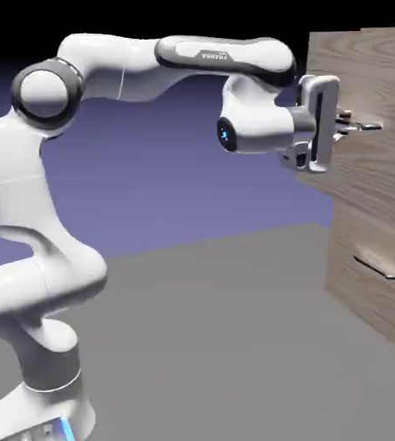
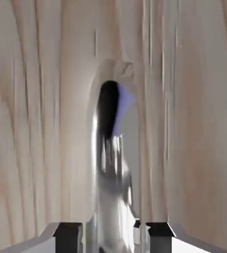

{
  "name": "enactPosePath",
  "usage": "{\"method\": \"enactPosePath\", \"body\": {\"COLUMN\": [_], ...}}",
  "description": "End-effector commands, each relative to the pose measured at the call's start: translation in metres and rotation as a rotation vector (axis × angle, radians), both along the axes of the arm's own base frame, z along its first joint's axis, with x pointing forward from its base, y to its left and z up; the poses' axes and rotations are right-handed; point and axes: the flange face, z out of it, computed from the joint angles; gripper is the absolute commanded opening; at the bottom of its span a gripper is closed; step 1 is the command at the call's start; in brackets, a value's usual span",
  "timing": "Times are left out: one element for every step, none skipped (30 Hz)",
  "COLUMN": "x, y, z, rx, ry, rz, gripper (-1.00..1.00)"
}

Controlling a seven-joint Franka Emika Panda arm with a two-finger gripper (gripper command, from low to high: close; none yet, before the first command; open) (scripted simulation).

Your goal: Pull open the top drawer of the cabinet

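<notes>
The cabinet (image 1: 381, 198) stands at the exterior view's right. Its top drawer (image 1: 373, 77) juts out a little past the lower drawer front. My gripper (image 1: 348, 127) is at the top drawer's thin silver bar handle (image 1: 368, 127), with its fingers still open around the bar. In the hand view the handle (image 2: 113, 197) runs large and bright between the two finger tips (image 2: 68, 234), close to each, and my gripper (image 2: 113, 236) faces the drawer's pale wood grain (image 2: 36, 123), which fills the picture.
The lower drawer (image 1: 381, 297) with an identical handle (image 1: 377, 265) sits below my hand. The grey floor (image 1: 218, 344) stretches between the robot's base and the cabinet.
</notes>
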Motion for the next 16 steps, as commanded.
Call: {"method": "enactPosePath", "body": {"x": [-0.006, -0.012, -0.019, -0.027, -0.035, -0.044, -0.053, -0.062, -0.073, -0.083, -0.094, -0.105, -0.109, -0.109, -0.109, -0.121], "y": [0.0, 0.0, 0.0, 0.0, 0.0, 0.0, 0.0, 0.0, 0.0, 0.0, 0.0, 0.0, 0.0, 0.0, 0.0, 0.001], "z": [0.0, 0.0, 0.0, 0.0, 0.0, 0.0, 0.0, 0.0, 0.0, 0.0, 0.0, 0.0, 0.0, 0.0, 0.0, 0.0], "rx": [0.0, 0.0, 0.0, 0.0, 0.0, 0.0, 0.0, 0.0, 0.0, 0.0, 0.0, 0.0, 0.0, 0.0, 0.0, -0.003], "ry": [0.001, 0.001, 0.001, 0.001, 0.001, 0.001, 0.001, 0.001, 0.001, 0.001, 0.001, 0.001, 0.001, 0.001, 0.001, 0.002], "rz": [-0.001, -0.001, -0.001, -0.001, -0.001, -0.001, -0.001, -0.001, -0.001, -0.001, -0.001, -0.001, -0.001, -0.001, -0.001, -0.001], "gripper": [-1.0, -1.0, -1.0, -1.0, -1.0, -1.0, -1.0, -1.0, -1.0, -1.0, -1.0, -1.0, -1.0, 1.0, 1.0, 1.0]}}
